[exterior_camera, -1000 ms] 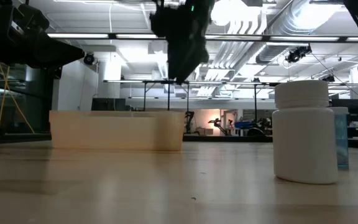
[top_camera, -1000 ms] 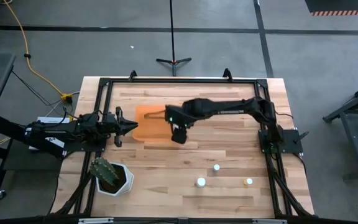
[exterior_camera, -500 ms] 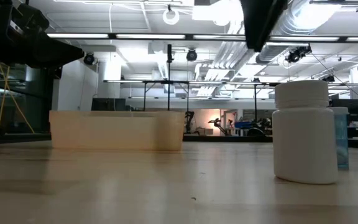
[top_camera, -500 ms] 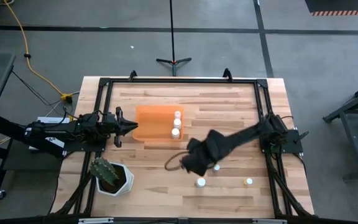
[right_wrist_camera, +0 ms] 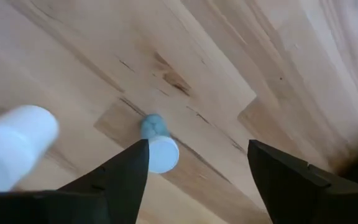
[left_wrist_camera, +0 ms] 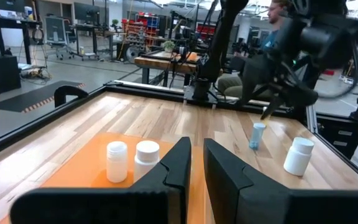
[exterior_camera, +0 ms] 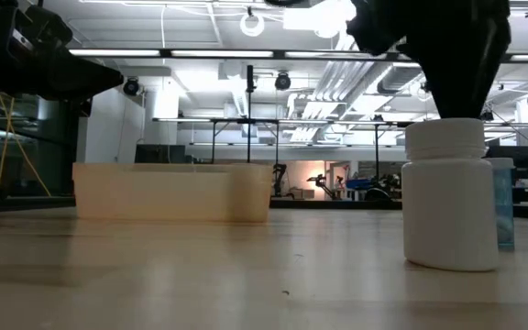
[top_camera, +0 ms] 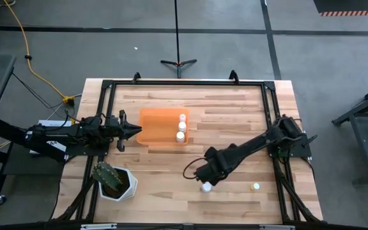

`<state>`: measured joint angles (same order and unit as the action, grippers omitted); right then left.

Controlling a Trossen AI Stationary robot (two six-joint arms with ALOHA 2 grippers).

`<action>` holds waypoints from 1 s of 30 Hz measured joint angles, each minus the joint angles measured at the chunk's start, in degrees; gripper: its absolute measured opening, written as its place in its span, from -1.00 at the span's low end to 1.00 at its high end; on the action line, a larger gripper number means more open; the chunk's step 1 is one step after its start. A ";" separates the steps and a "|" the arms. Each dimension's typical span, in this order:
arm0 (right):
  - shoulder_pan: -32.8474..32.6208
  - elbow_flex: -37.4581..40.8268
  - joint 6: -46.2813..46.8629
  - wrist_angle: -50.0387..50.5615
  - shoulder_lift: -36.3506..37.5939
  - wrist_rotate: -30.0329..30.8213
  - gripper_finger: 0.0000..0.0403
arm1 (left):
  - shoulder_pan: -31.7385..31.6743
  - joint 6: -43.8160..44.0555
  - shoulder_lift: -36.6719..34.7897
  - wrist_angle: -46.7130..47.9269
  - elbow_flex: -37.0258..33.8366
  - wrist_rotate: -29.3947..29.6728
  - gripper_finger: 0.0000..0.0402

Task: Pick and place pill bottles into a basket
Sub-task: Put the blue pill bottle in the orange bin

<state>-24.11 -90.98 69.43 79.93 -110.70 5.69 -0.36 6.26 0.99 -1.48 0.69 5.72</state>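
Three pill bottles (top_camera: 181,126) already stand in the orange basket (top_camera: 152,121) near the desk's middle; three more wait toward the front edge. The right gripper (right_wrist_camera: 197,168), jaws spread wide and empty, hangs over a blue-capped bottle (right_wrist_camera: 159,144) there. A skewed descent could clip and topple it. The left gripper (left_wrist_camera: 194,163), nearly closed, waits beside the basket.

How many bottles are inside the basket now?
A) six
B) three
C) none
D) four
B: the high view shows three white bottles standing in the right end of the orange basket; the other bottles are on the table near the open right gripper.
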 joint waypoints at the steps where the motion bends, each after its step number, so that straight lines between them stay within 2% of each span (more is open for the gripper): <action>1: 0.01 0.83 0.82 -1.03 1.25 -0.02 0.31 | 0.00 0.00 0.00 0.01 -0.01 0.00 -0.61; 6: -0.74 6.32 2.20 -11.88 6.50 0.40 0.30 | 0.00 0.00 0.00 0.02 0.00 0.00 -0.61; 9: -0.81 9.40 2.25 -16.55 7.22 -1.87 0.30 | 0.00 0.02 0.00 0.02 -0.02 0.02 -0.61; 19: -0.77 14.60 2.68 -19.28 7.33 -4.78 0.30 | 0.00 0.00 0.00 0.04 0.00 0.04 -0.61; 30: -0.75 15.12 1.46 -20.44 7.09 -3.27 0.29 | 0.00 0.00 0.00 0.04 0.00 0.07 -0.61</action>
<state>-24.86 -75.85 70.90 59.48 -103.61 2.41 -0.36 6.26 0.99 -1.43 0.68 5.78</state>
